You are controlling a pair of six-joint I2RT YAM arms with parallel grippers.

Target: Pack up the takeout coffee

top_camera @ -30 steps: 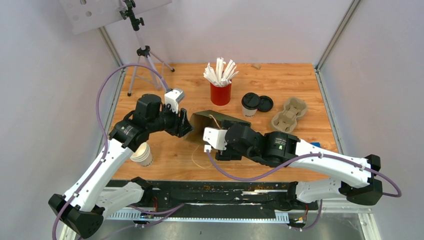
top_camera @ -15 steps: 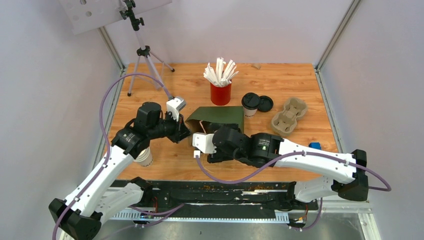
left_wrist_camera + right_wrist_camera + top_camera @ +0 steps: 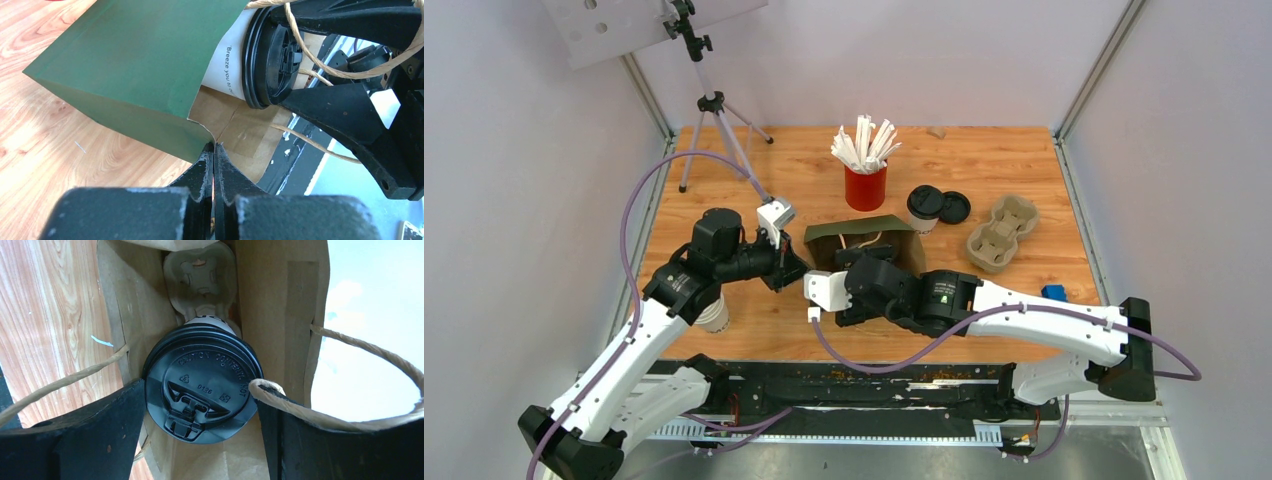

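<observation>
While our left gripper (image 3: 214, 151) pinches shut on the rim of the green paper bag (image 3: 125, 60), our right gripper (image 3: 200, 407) clamps the white paper cup with black plastic lid (image 3: 200, 377) just inside the bag's mouth. We risk the bag's twine handle (image 3: 360, 357) snagging that gripper.

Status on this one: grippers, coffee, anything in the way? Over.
Left gripper shut on green bag rim. Right gripper shut on takeout coffee, inside bag mouth. Twine handle crowding it; cardboard carrier deeper in.
</observation>
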